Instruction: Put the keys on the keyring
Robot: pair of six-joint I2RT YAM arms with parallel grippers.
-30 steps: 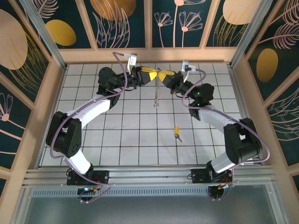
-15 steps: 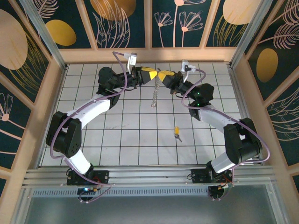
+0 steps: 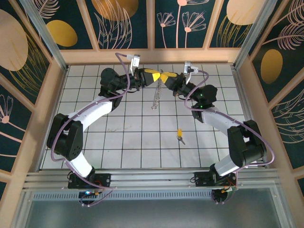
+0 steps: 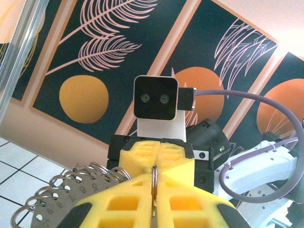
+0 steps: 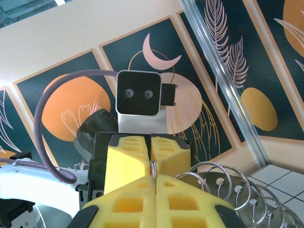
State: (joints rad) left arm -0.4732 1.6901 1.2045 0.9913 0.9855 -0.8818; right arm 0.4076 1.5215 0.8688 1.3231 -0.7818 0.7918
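Two pincers meet tip to tip at the far side of the tiled surface (image 3: 123, 142) in the top view. The left pincer (image 3: 155, 75) and the right pincer (image 3: 166, 77) are both closed on the keyring (image 3: 155, 97), which hangs down below them. The little yellow key (image 3: 180, 135) lies on the surface, well apart from it.

From the left wrist, the left pincer (image 4: 154, 190) pinches a thin ring of the keyring (image 4: 71, 187).

From the right wrist, the right pincer (image 5: 154, 183) pinches the keyring (image 5: 228, 185) too.
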